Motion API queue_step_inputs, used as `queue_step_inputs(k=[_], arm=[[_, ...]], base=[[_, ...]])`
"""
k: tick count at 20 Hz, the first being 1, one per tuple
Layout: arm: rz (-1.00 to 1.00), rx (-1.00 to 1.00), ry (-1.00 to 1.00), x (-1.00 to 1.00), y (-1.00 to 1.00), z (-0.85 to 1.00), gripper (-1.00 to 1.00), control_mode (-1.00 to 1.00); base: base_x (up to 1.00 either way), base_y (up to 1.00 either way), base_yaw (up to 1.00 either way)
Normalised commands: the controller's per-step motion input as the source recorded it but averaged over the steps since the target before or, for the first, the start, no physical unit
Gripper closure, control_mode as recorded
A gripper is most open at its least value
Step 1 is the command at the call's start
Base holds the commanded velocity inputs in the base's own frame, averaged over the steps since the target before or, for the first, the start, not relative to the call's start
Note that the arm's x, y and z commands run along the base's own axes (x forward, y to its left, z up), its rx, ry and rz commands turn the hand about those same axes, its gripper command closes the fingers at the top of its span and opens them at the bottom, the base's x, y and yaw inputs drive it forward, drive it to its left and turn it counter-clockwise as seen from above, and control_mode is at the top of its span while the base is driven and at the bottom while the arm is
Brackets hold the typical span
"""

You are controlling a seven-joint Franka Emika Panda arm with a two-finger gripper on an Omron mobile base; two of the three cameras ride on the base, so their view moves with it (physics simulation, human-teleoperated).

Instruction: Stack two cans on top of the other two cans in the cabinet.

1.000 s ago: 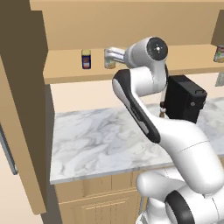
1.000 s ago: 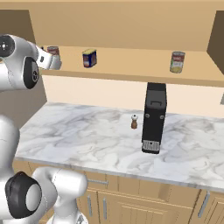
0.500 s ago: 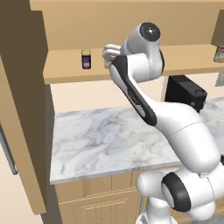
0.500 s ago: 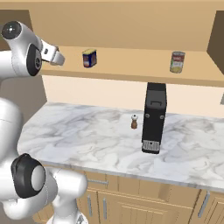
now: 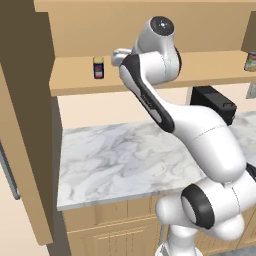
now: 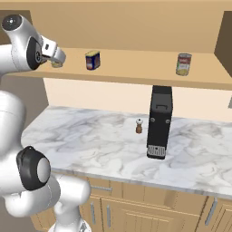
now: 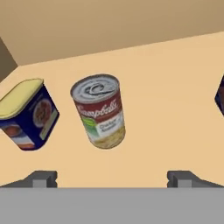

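In the hand view a tall can (image 7: 100,111) with a red-and-white top and pale label stands on the cabinet shelf (image 7: 170,83), ahead of my gripper (image 7: 111,179) and between the lines of its fingertips (image 7: 41,178). The jaws are open with nothing between them. A short dark blue can (image 7: 27,114) stands close to its left, and a dark blue edge (image 7: 220,97) shows at the right. From the base, my gripper (image 5: 117,56) (image 6: 54,54) hovers at the shelf (image 5: 75,82) beside a blue can (image 5: 98,67) (image 6: 92,60). A second tall can (image 6: 183,64) stands far right.
A black coffee machine (image 6: 159,120) and a small pepper shaker (image 6: 138,126) stand on the marble counter (image 6: 90,140) below the shelf. The cabinet's brown side panel (image 5: 27,100) bounds the left. My raised elbow hides part of the shelf in the left base view.
The arm's upper joints have risen and the hand has lifted slightly over the shelf, tilting down toward the cans. The jaws stay open; no can has moved.
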Motion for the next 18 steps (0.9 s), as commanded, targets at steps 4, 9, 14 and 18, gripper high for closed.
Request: queue_step_inputs(k=[4,9,14,18], arm=[[0.04,-0.13,-0.06,0.17,0.06,-0.19,-1.00,-1.00],[0.01,-0.17,-0.10,0.16,0.00,-0.21,-1.00,-1.00],[0.00,-0.11,-0.11,0.19,0.00,-0.15,-1.00,-1.00],[0.00,-0.02,-0.02,0.27,0.04,-0.02,-1.00,-1.00]], base=[[0.00,0.00,0.00],[0.00,0.00,0.00],[0.00,0.00,0.00],[0.00,0.00,0.00]])
